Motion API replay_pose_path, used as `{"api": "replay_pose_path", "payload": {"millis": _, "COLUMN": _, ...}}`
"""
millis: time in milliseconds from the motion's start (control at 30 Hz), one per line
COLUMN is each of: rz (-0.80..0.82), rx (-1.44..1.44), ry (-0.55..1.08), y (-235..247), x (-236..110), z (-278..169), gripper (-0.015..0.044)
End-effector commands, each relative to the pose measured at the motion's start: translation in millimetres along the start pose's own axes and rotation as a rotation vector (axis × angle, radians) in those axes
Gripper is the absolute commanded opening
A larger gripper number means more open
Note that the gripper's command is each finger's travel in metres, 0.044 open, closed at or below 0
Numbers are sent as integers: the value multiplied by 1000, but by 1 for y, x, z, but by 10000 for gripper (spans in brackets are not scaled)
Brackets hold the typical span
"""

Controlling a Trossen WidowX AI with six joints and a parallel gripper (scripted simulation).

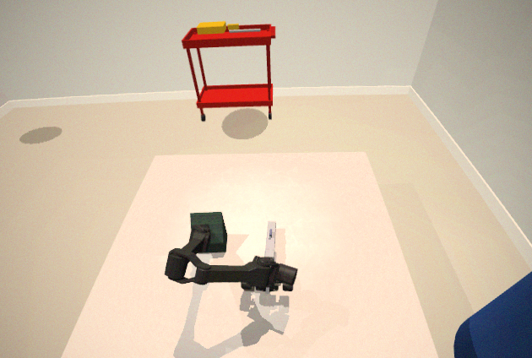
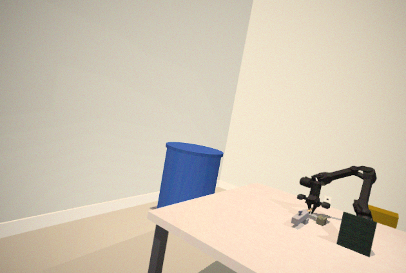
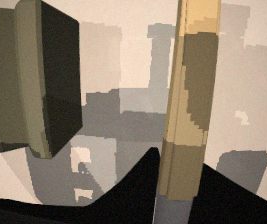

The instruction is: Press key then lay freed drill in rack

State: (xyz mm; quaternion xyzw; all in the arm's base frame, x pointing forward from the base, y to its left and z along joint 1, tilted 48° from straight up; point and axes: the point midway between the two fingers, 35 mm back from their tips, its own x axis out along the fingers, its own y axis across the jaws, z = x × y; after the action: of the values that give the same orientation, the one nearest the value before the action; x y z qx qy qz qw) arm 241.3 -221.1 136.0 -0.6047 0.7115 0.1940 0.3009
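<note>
My gripper (image 3: 165,155) (image 2: 310,210) (image 1: 270,289) points down over the table and is shut on the drill (image 3: 192,90) (image 2: 309,210), a thin tan rod with a grey end. The rod runs up and away from the fingers in the wrist view. A pale grey long block (image 1: 270,239) (image 2: 299,219) with a small blue key (image 1: 270,231) on top lies just beyond the gripper. An olive block (image 3: 37,76) (image 2: 321,219) sits on the table close beside the drill. I cannot tell whether the drill tip is still inside the grey block.
A dark green box (image 1: 209,230) (image 2: 356,233) stands by the arm's base. A yellow block (image 2: 384,216) lies behind it. A blue barrel (image 2: 189,174) (image 1: 512,317) stands beside the table, and a red cart (image 1: 229,38) stands at the far wall.
</note>
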Motion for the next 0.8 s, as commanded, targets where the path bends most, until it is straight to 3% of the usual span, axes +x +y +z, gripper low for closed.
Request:
{"api": "replay_pose_path", "payload": {"millis": 0, "rz": -3, "rx": 0, "ry": -3, "y": 0, "x": -2, "z": -2, "gripper": 0}}
{"api": "replay_pose_path", "payload": {"millis": 767, "rz": -3, "rx": 0, "ry": -3, "y": 2, "x": -15, "z": -1, "gripper": 0}}
